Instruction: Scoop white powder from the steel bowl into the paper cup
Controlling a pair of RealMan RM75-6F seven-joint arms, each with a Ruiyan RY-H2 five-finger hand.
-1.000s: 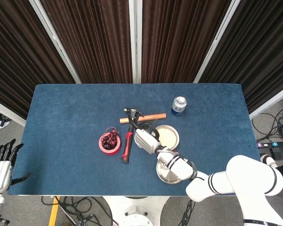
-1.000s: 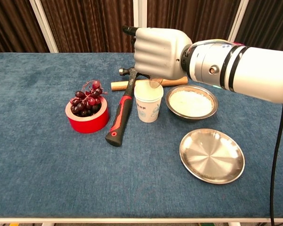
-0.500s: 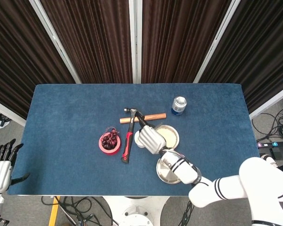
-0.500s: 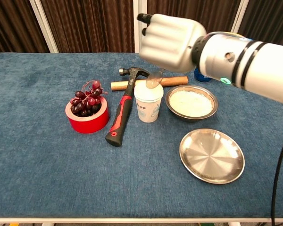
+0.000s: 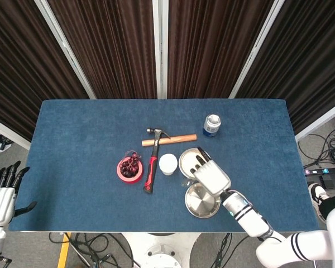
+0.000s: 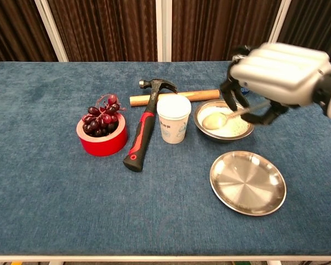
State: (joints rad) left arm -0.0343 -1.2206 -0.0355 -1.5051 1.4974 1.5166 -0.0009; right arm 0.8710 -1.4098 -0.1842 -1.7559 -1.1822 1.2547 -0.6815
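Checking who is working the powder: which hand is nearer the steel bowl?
Right. The right hand holds a spoon just in front of the steel bowl; the left hand hangs off the table's far left edge.

White hands [image 6: 278, 74]; black fingers [image 6: 227, 91]

The counter [image 6: 44, 182] is covered in dark blue cloth. A white paper cup [image 6: 174, 119] with faint blue print is seen beside a hammer [image 6: 144, 128] with a red-and-black grip and a black head. Dark purple grapes [image 6: 101, 117] are held in a red tape roll [image 6: 102, 141]. White powder [image 6: 231, 128] is shown in the silvery steel bowl [image 6: 201, 128]. The right hand [image 6: 277, 76] is cased in white, with black fingers [image 6: 229, 91].
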